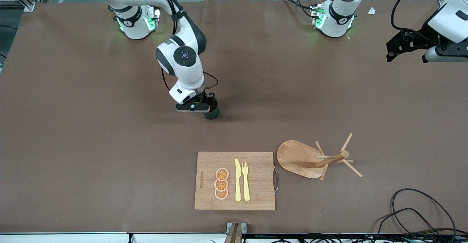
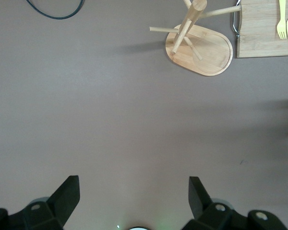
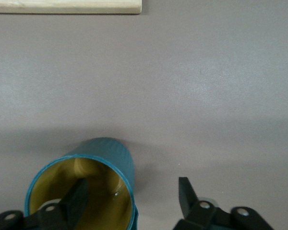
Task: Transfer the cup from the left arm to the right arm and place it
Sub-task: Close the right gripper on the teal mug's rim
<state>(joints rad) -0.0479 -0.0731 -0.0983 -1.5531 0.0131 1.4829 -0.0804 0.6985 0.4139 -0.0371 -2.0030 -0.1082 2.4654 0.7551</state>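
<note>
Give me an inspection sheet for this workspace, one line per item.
Surface: brown table, bare in most places.
Job's things: teal cup stands upright on the table.
Clutter: cutting board with three orange slices, yellow knife and fork; wooden mug tree beside it.
Grippers: right pincer low at the cup, one finger inside its rim, one outside, not clamped; left pincer open, waiting up at the left arm's end of the table.
Cables: black loops at the table's near corner.
Surroundings: nothing seen.
</note>
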